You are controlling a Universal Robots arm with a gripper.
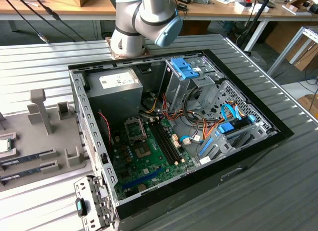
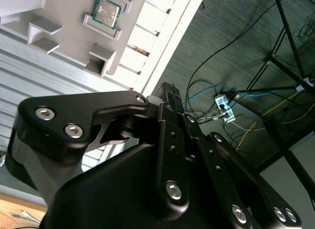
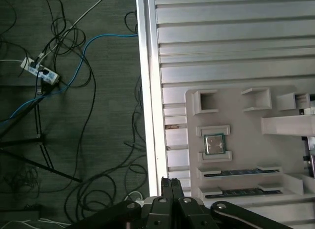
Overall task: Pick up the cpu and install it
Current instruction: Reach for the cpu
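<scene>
Hovering well above the grey tray (image 3: 236, 125), my gripper (image 3: 171, 189) is shut, and the chip (image 3: 215, 144) lies in its tray slot at the exterior view's left, neither picked up nor installed.

I saw the cpu (image 3: 215, 144) silvery-grey on top with a green rim, and its tray (image 3: 256, 140) pale grey. The surface (image 3: 221, 42) was ribbed silver metal, the end effector (image 3: 171, 185) matte black, the circuit board (image 1: 144, 164) green, and the drive latches (image 1: 185, 68) bright blue.
</scene>
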